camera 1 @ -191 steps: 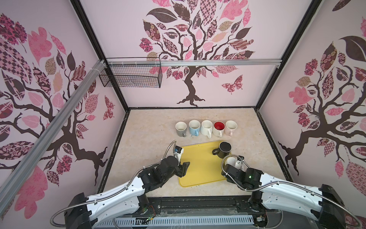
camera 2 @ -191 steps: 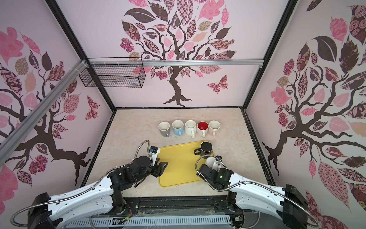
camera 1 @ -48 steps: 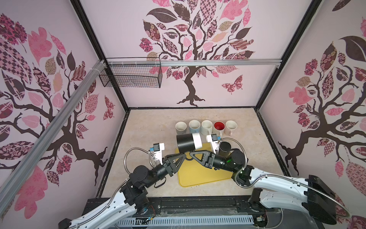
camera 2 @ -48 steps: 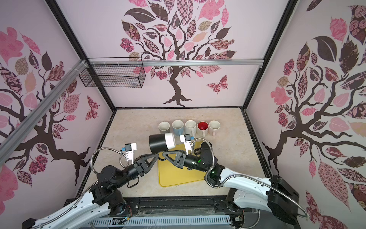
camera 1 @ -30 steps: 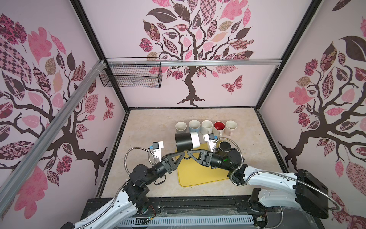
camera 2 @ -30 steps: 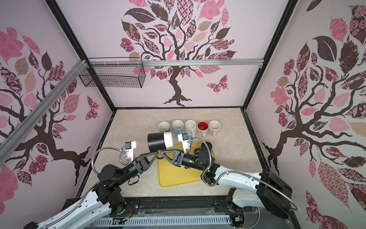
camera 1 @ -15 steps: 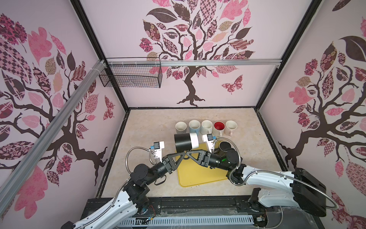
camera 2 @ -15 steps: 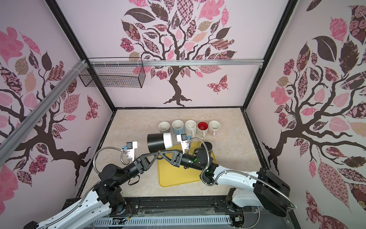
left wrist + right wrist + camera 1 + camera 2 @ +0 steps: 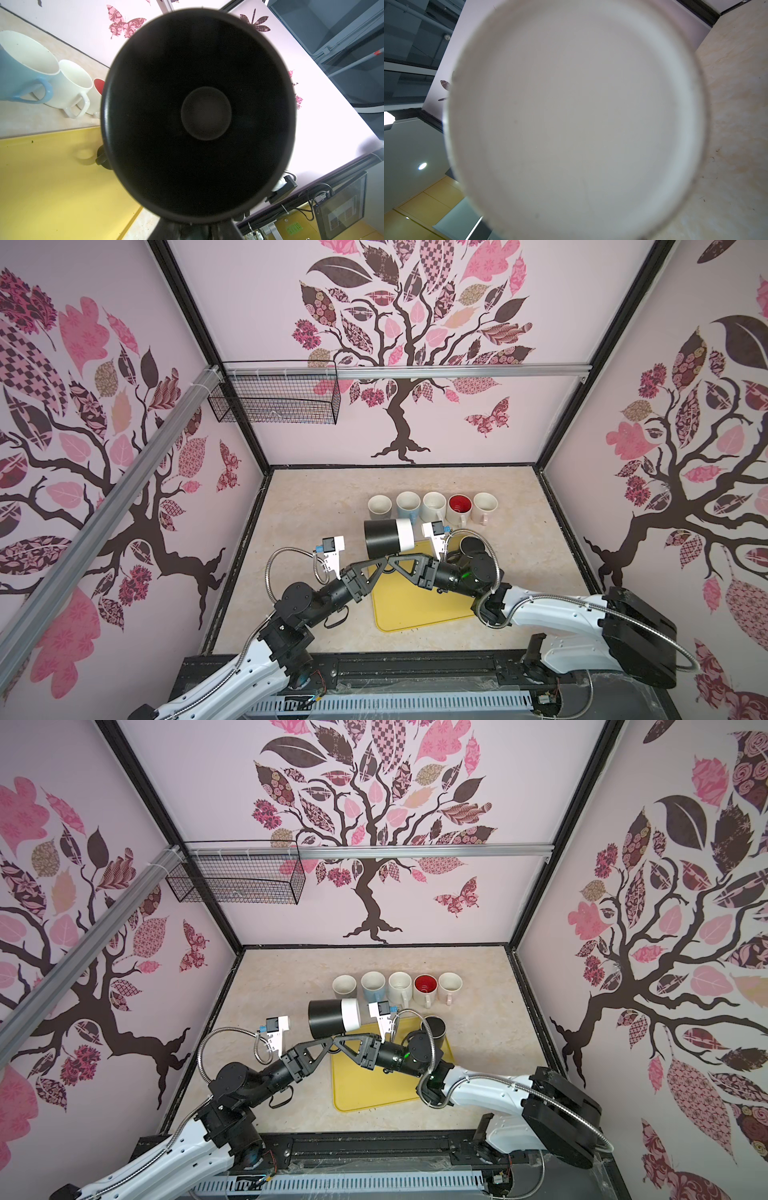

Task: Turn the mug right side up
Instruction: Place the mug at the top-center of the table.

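The mug (image 9: 388, 538) is black with a white band at its base and hangs on its side in the air above the yellow tray (image 9: 415, 605). Its mouth faces left and its base faces right. My right gripper (image 9: 395, 561) reaches it from below on the right, shut on the mug. My left gripper (image 9: 379, 565) comes up from the left, its tips right beside the right one's under the mug. The left wrist view looks straight into the mug's dark mouth (image 9: 197, 112), and its fingers are blurred under the rim. The white base (image 9: 575, 116) fills the right wrist view.
Several upright mugs (image 9: 434, 507) stand in a row behind the tray. Another black mug (image 9: 471, 546) sits at the tray's far right corner, behind my right wrist. A wire basket (image 9: 274, 404) hangs on the back wall's rail at the left.
Both arms rose from the table's front, the right one lifting the mug and turning it sideways. Over the last second the left fingertips held still under the mug beside the right ones.
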`<control>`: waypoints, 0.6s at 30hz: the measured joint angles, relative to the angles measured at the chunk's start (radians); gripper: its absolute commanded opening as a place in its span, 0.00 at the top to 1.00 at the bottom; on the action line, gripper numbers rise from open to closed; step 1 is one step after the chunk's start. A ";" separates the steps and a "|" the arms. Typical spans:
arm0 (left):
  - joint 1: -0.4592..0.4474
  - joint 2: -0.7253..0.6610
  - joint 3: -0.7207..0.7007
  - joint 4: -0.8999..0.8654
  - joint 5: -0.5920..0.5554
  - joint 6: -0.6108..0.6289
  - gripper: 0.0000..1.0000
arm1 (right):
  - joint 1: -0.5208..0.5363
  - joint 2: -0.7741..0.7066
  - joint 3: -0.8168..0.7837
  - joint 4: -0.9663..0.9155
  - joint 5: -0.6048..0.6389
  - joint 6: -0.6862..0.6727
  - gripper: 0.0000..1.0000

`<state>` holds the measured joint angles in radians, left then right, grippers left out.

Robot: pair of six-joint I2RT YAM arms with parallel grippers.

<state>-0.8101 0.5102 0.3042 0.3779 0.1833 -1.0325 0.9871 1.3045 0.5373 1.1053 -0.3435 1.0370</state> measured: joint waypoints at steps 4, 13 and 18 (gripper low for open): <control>0.001 -0.002 0.000 -0.007 -0.008 -0.016 0.94 | 0.000 0.023 -0.002 0.038 0.002 -0.008 1.00; 0.004 -0.014 0.000 -0.031 -0.026 -0.013 1.00 | 0.000 0.063 -0.002 0.090 0.006 0.003 0.79; 0.003 -0.045 0.000 -0.098 -0.048 0.029 1.00 | 0.009 0.069 -0.005 0.063 -0.005 0.011 0.50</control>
<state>-0.8066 0.4648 0.3046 0.2798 0.1356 -1.0031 0.9962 1.3731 0.5327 1.1687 -0.3481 1.0485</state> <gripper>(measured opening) 0.169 0.444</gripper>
